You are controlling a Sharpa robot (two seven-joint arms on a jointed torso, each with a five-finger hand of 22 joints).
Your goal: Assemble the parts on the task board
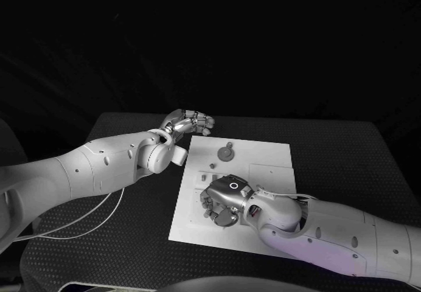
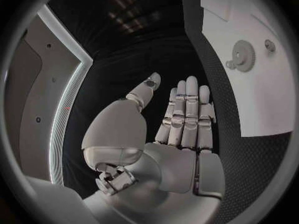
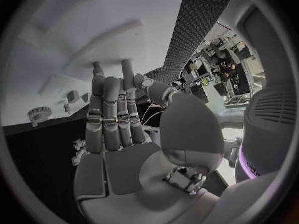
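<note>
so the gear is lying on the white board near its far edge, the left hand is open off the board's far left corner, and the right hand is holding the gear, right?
Not quite. The right hand most likely holds a small object, not the gear: it hovers over the near part of the task board with fingers closed, as the right wrist view shows. The gear lies untouched near the far edge, clear in the head view. The left hand is open off the far left corner.

No readable text anywhere (markings too blurred).

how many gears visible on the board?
1: a gear near the board's far edge, lying flat, clear of both hands. More may be hidden under the right hand.
</note>
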